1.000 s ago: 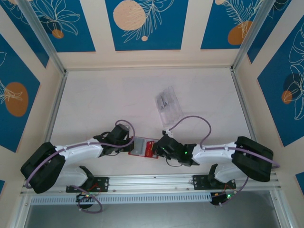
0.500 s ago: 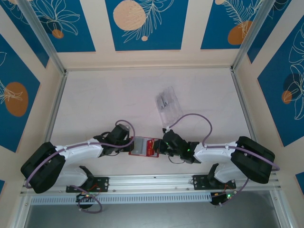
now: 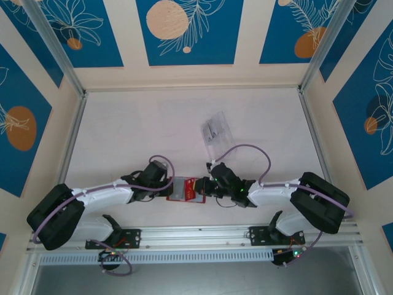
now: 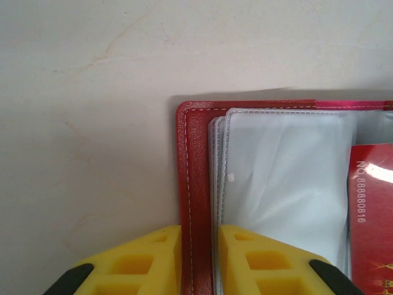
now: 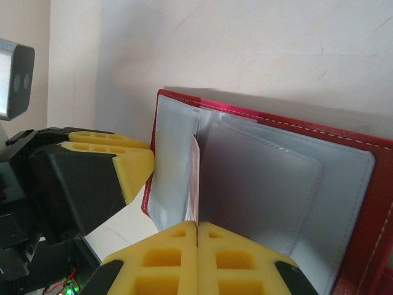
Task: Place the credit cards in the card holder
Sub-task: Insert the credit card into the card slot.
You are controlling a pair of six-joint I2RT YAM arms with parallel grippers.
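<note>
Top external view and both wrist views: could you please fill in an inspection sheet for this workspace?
Surface: pale table, faint scuffs.
Job's things: card holder open, clear sleeves showing; red card partly in a sleeve.
Clutter: clear plastic tray farther back, apart from the holder.
Grippers: left gripper shut on the holder's cover edge; right gripper shut on the red card.
Cables: purple cables loop along both arms.
Surroundings: blue leaf-patterned panels, metal frame.

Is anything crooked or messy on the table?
Nothing is spilled or broken. The clear tray lies slanted on the table. The red card stands on its edge between the open card holder's clear sleeves, pinched by the right gripper. The left gripper clamps the holder's edge.
</note>
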